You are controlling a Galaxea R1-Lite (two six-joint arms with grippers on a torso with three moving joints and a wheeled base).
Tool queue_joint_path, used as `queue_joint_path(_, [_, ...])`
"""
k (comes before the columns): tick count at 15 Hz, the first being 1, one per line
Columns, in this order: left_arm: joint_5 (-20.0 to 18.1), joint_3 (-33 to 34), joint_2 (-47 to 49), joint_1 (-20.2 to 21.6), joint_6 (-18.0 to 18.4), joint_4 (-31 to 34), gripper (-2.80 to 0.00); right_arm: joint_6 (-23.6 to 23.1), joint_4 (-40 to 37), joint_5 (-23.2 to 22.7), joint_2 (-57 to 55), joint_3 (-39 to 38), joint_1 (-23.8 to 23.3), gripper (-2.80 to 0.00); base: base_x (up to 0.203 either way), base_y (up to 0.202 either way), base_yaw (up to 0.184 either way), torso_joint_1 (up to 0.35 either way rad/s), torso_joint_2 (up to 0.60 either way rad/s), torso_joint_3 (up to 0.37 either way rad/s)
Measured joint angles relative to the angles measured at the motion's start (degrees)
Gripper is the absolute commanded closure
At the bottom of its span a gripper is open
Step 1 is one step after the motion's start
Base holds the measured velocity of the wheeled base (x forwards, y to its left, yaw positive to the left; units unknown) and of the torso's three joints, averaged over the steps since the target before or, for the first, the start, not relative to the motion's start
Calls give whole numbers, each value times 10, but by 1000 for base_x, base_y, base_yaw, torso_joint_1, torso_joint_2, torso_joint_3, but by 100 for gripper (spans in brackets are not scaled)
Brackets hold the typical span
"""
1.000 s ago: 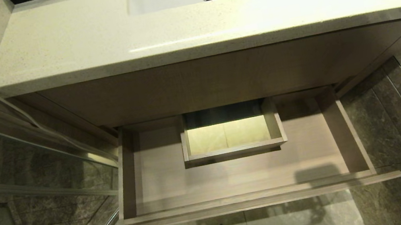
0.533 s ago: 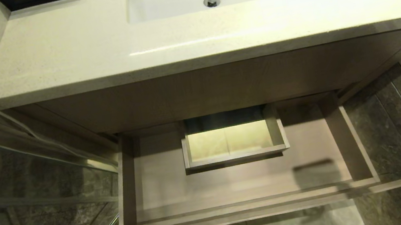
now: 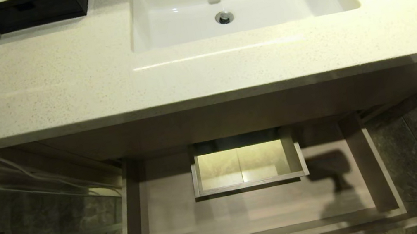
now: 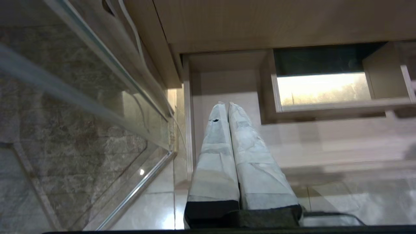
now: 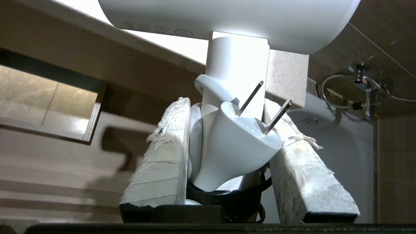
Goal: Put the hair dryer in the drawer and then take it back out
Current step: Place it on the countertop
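Hair dryer pinched in the right claw, out of the open drawer.

Taking the drawer (image 3: 258,218) as the landmark: off its left end the left gripper (image 4: 226,105) is hanging with its padded fingers pressed together on nothing. The drawer is standing pulled out under the counter (image 3: 103,87), its cut-out box (image 3: 247,165) at the middle back. Toward its right end the right gripper (image 5: 227,107) is clamping the hair dryer (image 5: 239,65) by the handle, plug (image 5: 237,143) wedged between the pads.
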State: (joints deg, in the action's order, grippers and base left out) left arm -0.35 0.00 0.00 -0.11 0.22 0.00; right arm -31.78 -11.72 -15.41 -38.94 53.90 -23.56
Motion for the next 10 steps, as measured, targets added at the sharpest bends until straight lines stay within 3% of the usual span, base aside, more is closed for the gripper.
queue_joint_path(8, [0,0,0,0,0,0,0,1,-3,36,-140,134,-1,0,0,0,0,367,-242,124])
queue_joint_path(10, [0,0,0,0,0,0,0,-2,-4,36,-185,164,0,0,0,0,0,160,-98,34])
